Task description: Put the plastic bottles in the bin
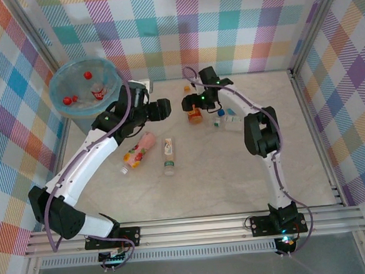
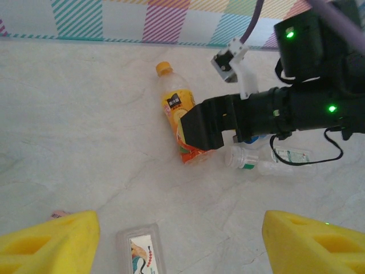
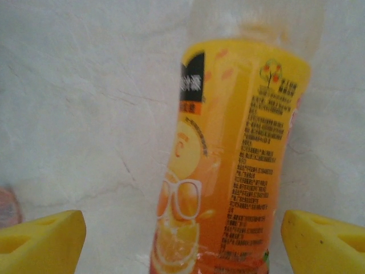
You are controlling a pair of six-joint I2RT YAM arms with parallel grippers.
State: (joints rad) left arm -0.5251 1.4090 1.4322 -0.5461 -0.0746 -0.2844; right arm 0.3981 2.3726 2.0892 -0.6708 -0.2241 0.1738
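Note:
An orange-labelled plastic bottle [image 1: 195,116] lies on the table with its cap toward the back wall. My right gripper [image 1: 190,104] hangs over it, open. In the right wrist view the bottle [image 3: 234,154] lies between the yellow fingers [image 3: 41,240], with a gap on each side. My left gripper [image 1: 162,108] is open beside the bin [image 1: 59,95], which holds red-capped bottles. In the left wrist view its fingers [image 2: 48,242] hang above bare table and the end of a green-white bottle [image 2: 142,251]. A pink bottle [image 1: 139,151] and that green-white bottle [image 1: 169,155] lie in the middle.
Clear bottles [image 1: 226,117] lie just right of the orange one, one with a green band [image 2: 251,161]. Checked walls and metal frame rails close in the table on three sides. The front third of the table is bare marble.

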